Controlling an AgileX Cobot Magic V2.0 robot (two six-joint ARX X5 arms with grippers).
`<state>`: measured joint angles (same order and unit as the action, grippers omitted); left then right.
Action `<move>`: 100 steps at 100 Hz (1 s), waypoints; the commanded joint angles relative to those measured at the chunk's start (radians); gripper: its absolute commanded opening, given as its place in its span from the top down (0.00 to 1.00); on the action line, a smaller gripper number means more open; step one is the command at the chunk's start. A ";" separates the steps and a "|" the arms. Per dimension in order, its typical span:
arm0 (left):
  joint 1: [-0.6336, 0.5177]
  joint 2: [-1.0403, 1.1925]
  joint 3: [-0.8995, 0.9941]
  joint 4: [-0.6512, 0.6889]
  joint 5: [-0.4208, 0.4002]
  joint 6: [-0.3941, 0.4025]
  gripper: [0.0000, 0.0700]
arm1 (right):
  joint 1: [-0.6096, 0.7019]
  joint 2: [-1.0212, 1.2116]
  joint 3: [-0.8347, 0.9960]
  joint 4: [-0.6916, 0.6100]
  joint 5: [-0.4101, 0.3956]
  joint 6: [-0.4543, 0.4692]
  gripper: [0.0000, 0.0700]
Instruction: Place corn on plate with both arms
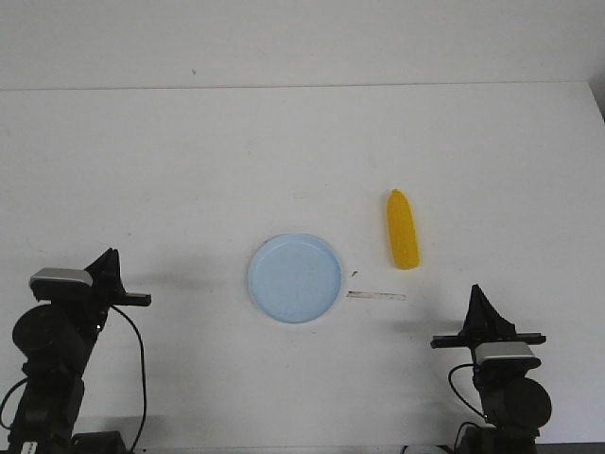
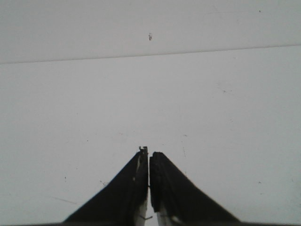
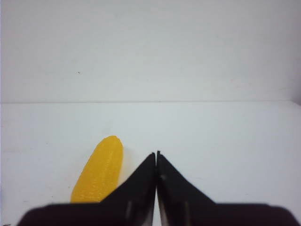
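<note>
The yellow-orange corn point(image 1: 403, 230) lies on the white table, just right of the pale blue plate point(image 1: 295, 278), its tapered end pointing away from me. The plate is empty. My right gripper point(image 1: 476, 291) sits near the front right, nearer to me than the corn and to its right, jaws shut on nothing. In the right wrist view the corn point(image 3: 99, 170) lies beside the shut right gripper point(image 3: 156, 153). My left gripper point(image 1: 112, 253) is moving above the table at the front left, far from the plate. The left wrist view shows that left gripper point(image 2: 149, 151) shut over bare table.
A thin grey strip point(image 1: 376, 296) lies on the table between the plate and the right arm. The table's far edge point(image 1: 302, 87) meets a white wall.
</note>
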<state>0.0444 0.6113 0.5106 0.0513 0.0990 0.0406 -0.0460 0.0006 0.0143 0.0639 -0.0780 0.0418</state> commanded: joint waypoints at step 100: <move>0.005 -0.412 -0.106 -0.027 -0.002 -0.143 1.00 | 0.000 0.000 -0.002 0.011 0.000 0.010 0.99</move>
<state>0.0483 0.2008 0.3950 0.0139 0.0998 -0.0967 -0.0460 0.0006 0.0139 0.0639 -0.0780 0.0414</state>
